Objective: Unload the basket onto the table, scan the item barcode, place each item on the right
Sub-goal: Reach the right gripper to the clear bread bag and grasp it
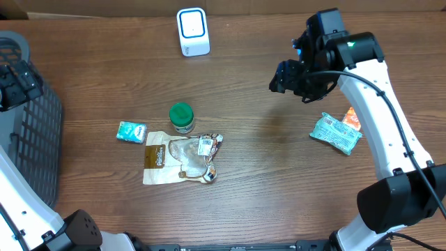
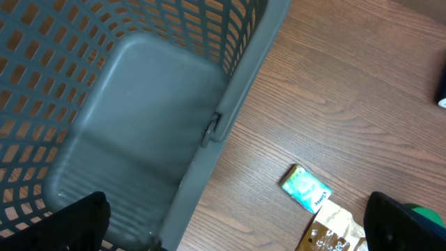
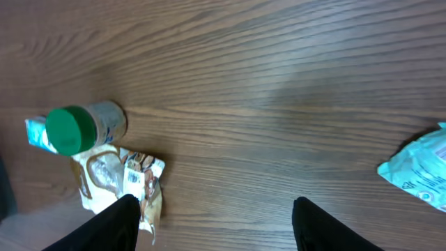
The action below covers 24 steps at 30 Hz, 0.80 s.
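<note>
The white barcode scanner [image 1: 193,31] stands at the table's far edge. Items lie on the wood: a green-lidded jar [image 1: 182,117] [image 3: 83,127], a small teal packet [image 1: 131,132] [image 2: 305,188], a brown and clear pouch [image 1: 178,159] [image 3: 122,183], and a teal bag [image 1: 335,132] [image 3: 421,171] at the right. My right gripper [image 1: 284,77] [image 3: 216,223] hangs open above bare table between the jar and the teal bag, holding nothing. My left gripper [image 1: 15,82] [image 2: 237,230] is open and empty over the basket's rim.
A grey mesh basket [image 1: 28,139] [image 2: 139,104] fills the left edge of the table. An orange pack [image 1: 352,118] lies partly under the teal bag and the right arm. Bare wood stretches between the pouch and the teal bag.
</note>
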Each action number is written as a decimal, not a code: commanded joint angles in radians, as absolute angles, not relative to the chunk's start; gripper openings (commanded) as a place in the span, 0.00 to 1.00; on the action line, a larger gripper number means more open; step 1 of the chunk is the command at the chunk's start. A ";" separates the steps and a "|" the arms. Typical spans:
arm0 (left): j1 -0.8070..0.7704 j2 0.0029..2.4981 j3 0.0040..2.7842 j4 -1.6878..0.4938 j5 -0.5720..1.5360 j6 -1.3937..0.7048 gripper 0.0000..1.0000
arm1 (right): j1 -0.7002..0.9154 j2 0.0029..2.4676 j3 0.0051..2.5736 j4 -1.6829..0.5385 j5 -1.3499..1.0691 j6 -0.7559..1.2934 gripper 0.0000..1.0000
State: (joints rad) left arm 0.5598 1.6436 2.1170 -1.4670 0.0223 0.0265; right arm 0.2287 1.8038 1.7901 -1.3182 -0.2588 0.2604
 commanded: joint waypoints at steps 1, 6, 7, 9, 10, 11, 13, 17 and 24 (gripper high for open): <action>0.561 1.647 2.129 -1.465 0.019 0.038 0.99 | 0.266 1.798 1.760 -1.305 -0.285 0.261 0.68; 0.561 1.647 2.129 -1.465 0.019 0.038 1.00 | 0.329 1.798 1.686 -1.275 -0.294 0.262 0.68; 0.561 1.647 2.129 -1.465 0.019 0.038 0.99 | 0.344 1.798 1.670 -1.271 -0.294 0.262 0.68; 0.561 1.647 2.129 -1.465 0.019 0.038 1.00 | 0.371 1.798 1.649 -1.266 -0.303 0.262 0.68; 0.561 1.647 2.129 -1.465 0.019 0.038 0.99 | 0.384 1.798 1.640 -1.262 -0.319 0.262 0.68; 0.561 1.647 2.129 -1.465 0.019 0.038 1.00 | 0.403 1.798 1.632 -1.258 -0.346 0.262 0.67; 0.561 1.647 2.129 -1.465 0.019 0.038 0.99 | 0.437 1.798 1.620 -1.245 -0.382 0.262 0.66; 0.561 1.647 2.129 -1.465 0.019 0.038 1.00 | 0.525 1.798 1.588 -1.185 -0.407 0.294 0.66; 0.561 1.647 2.129 -1.465 0.019 0.038 1.00 | 0.720 1.798 1.483 -0.999 -0.411 0.391 0.64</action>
